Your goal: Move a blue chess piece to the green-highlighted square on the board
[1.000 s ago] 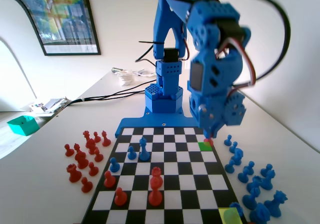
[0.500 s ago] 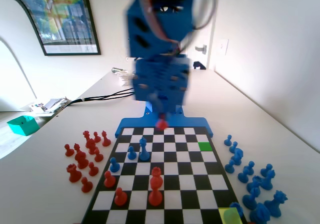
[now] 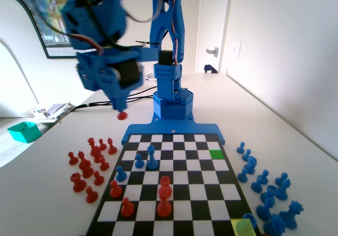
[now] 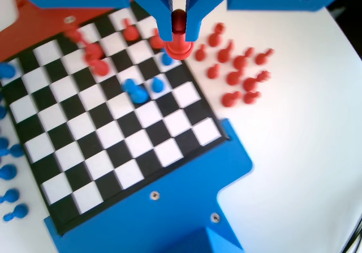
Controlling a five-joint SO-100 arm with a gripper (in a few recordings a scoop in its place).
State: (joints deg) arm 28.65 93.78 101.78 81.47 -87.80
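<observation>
tool (image 3: 121, 109) raised, gripping red pawn (image 3: 122, 115)

No legible text, label, brand, number or sign in either view. The framed poster (image 3: 50, 19) on the wall at upper left of the fixed view carries a pale strip along its bottom edge, possibly a caption; the print is too small and blurred to read.
</observation>
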